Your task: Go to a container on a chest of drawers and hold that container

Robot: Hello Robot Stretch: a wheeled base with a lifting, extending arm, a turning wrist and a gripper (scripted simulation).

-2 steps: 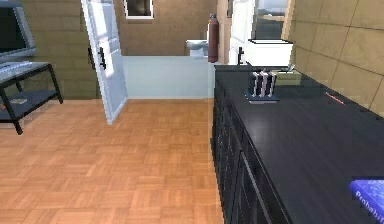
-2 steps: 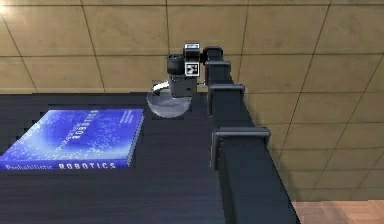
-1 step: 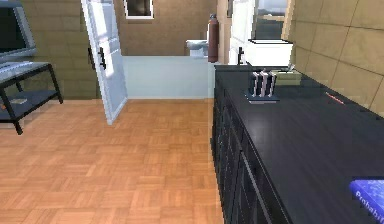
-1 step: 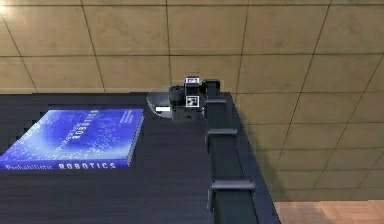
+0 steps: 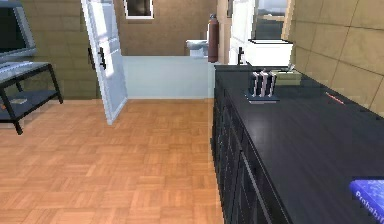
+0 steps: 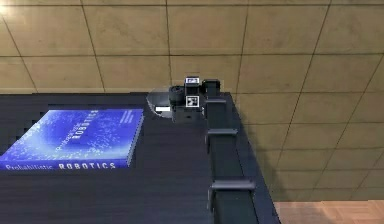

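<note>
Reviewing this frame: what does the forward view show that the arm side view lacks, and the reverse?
Forward view: a TV on a stand, a white door, and a lamp with a white shade and a dark base at the far end of the dark top.
Arm side view: the arm lying across the top, its claw at a grey round thing; I cannot tell whether it holds anything.
Shared: the wooden floor, the dark top, the blue book (its corner sits at the forward view's lower right) and the tan tiled wall.
</note>
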